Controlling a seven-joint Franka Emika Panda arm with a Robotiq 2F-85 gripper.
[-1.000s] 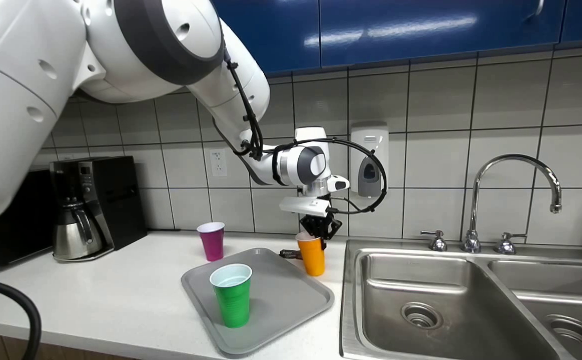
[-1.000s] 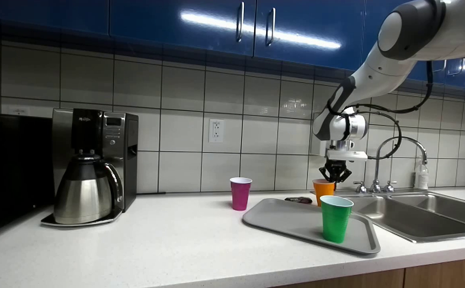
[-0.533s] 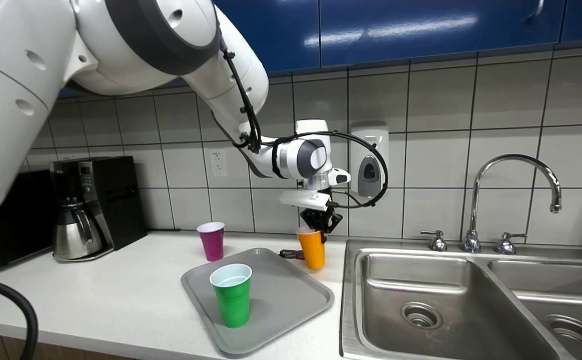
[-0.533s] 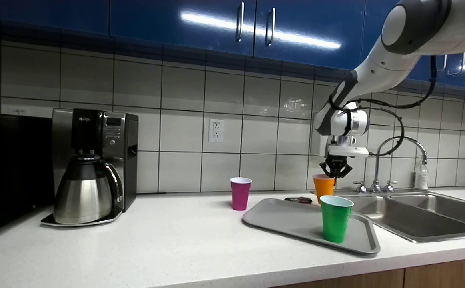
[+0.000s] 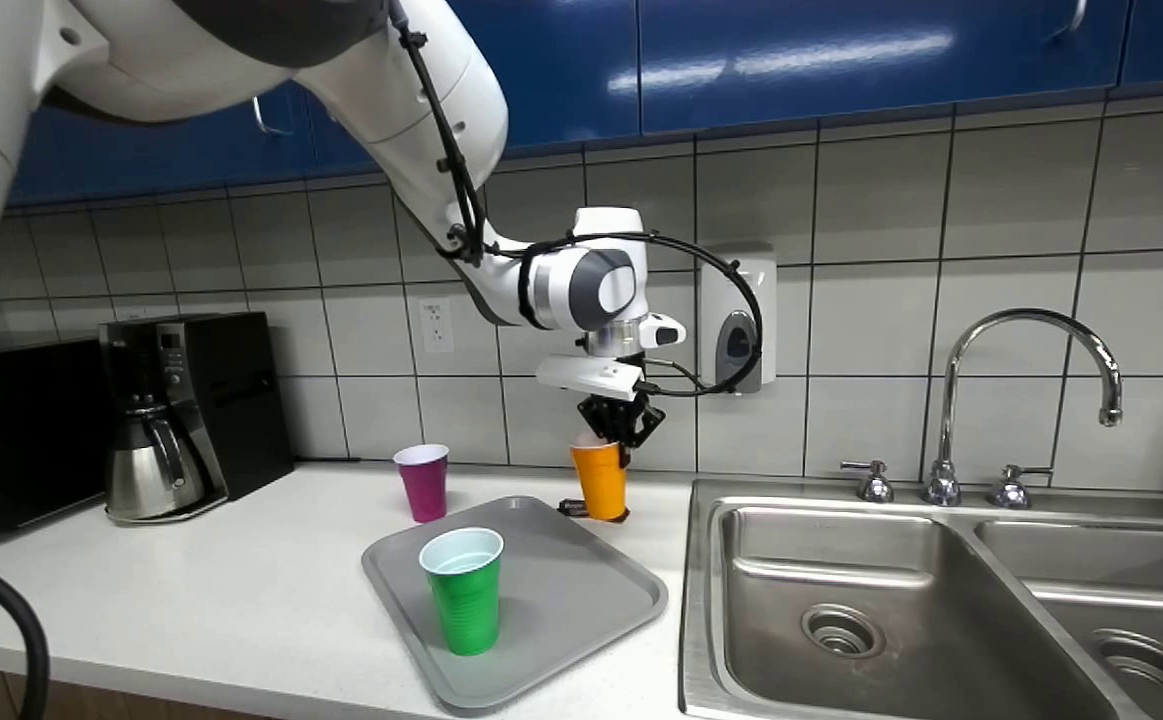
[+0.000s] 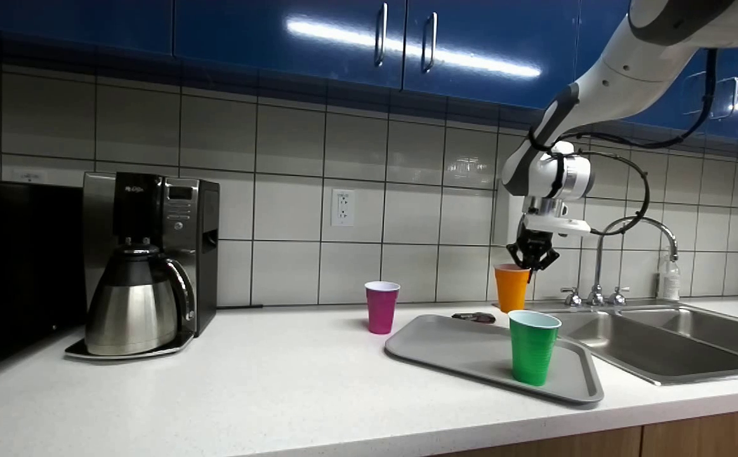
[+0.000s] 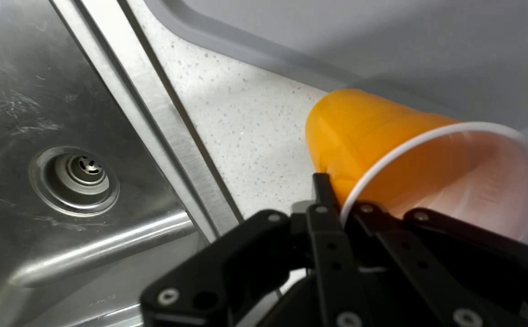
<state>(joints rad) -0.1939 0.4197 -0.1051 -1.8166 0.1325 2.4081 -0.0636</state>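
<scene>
Orange cup (image 7: 372, 131) hangs upright from the pincer (image 7: 342, 200), which is pressed together on one side of its wall at the rim; it is near the grey tray (image 5: 556, 590) and the sink (image 5: 703, 600), its base looking clear of the bench (image 5: 271, 570), though the gap below is hard to judge.

High in the frame, the arm (image 5: 391, 120) slopes down past the blue cupboards (image 5: 811, 30) to a bent wrist (image 5: 606, 290) that points the pincer downward, a cable (image 5: 757, 325) bowing out beside it. Its base and nearer links are cut off in both exterior views.

One finger (image 7: 323, 188) lies against the cup's outside, where the plastic is creased; the other goes in at the mouth, its tip lost among dark parts. A dark object (image 5: 573, 508) on the bench is partly covered by the cup in an exterior view and cannot be named. The green cup (image 6: 532, 349) hides part of the tray in both exterior views. A black appliance (image 6: 19, 273) runs out of frame, its front too dark to read.
</scene>
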